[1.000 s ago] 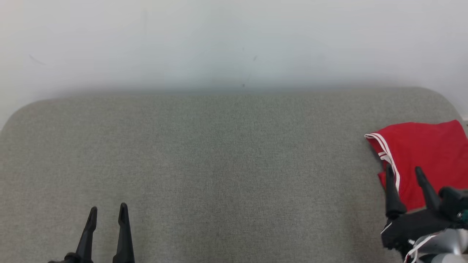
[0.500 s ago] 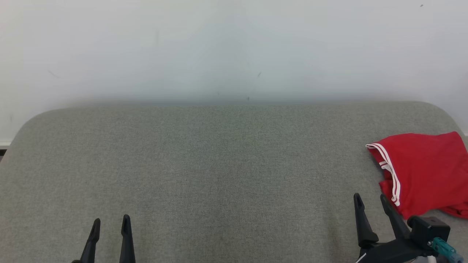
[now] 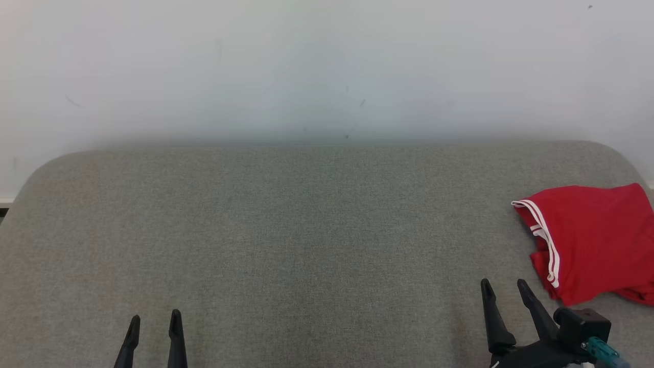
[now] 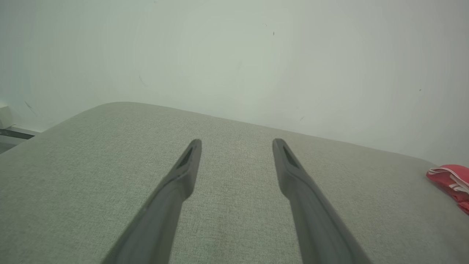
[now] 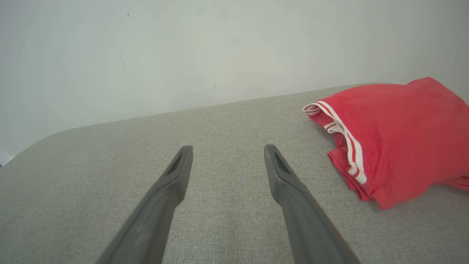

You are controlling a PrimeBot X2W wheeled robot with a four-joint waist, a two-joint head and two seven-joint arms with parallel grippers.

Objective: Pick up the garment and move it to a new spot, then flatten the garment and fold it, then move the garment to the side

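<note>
The garment (image 3: 598, 237) is red with white stripes along one edge and lies folded at the far right of the grey fabric surface (image 3: 306, 230). It also appears at the right of the right wrist view as the garment (image 5: 395, 135), and as a red sliver of garment (image 4: 450, 181) at the right edge of the left wrist view. My right gripper (image 3: 504, 286) stands open low at the right, apart from the garment and just left of it, with nothing between its fingers. My left gripper (image 3: 155, 321) is open and empty at the lower left.
A plain white wall (image 3: 327, 66) rises directly behind the grey surface. The surface has rounded far corners, and its left edge (image 4: 22, 141) drops off toward a dark strip of floor.
My right gripper has drawn back off the garment, down and to the left, leaving it lying at the right. The head camera tilted, shifting the whole picture downward.
</note>
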